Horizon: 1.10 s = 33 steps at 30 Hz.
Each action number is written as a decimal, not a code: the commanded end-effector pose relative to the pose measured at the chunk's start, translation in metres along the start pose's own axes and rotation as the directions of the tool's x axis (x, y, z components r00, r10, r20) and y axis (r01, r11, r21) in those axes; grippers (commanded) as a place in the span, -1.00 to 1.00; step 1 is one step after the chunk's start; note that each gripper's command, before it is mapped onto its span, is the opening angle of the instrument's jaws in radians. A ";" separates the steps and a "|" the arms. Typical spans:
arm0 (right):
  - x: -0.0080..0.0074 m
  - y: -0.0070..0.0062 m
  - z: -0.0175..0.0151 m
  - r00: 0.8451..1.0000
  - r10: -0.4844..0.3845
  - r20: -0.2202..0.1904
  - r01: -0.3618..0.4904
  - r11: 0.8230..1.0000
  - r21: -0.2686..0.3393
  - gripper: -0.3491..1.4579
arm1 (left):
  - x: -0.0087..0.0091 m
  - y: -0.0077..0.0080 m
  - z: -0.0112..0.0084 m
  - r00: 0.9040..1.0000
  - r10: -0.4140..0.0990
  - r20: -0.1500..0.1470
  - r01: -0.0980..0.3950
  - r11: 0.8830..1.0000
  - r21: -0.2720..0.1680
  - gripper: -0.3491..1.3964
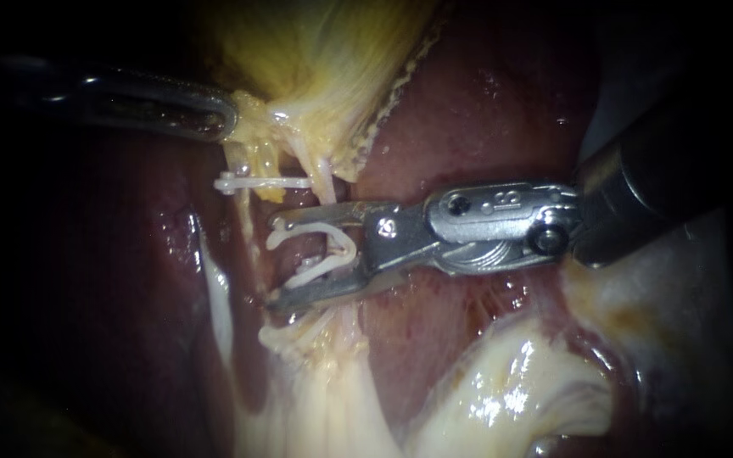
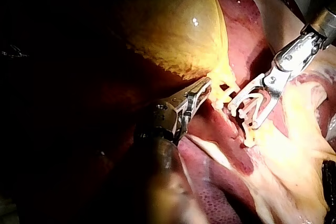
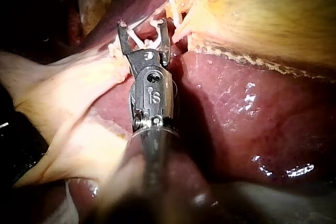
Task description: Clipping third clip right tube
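Note:
My right instrument (image 1: 275, 260) comes in from the right. Its jaws stand wide apart in front of a pale tube (image 1: 326, 174) below the gallbladder (image 1: 324, 51), and both hold an open white clip (image 1: 316, 250) that does not yet straddle this tube. Another white clip (image 1: 256, 182) lies closed across the strands just above the upper jaw. My left instrument (image 1: 214, 114) enters from the upper left, shut on yellow tissue at the gallbladder's neck. The left wrist view shows that grip (image 2: 205, 85) with the right instrument (image 2: 244, 116) beside it. In the right wrist view the loaded jaws (image 3: 143, 24) reach the tube.
Dark red liver (image 1: 485, 110) lies behind and right of the tube. Pale glistening tissue (image 1: 502, 390) fans out below the jaws. A whitish lump (image 1: 286, 337) sits on the strands just under the lower jaw. The gallbladder (image 3: 273, 14) is stretched taut.

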 end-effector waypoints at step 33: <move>-0.0018 0.0025 -0.0061 0.986 0.165 0.008 -0.165 0.986 0.022 -0.10 | 0.0002 0.0001 -0.0003 1.000 -0.005 -0.001 0.005 1.000 0.002 -1.00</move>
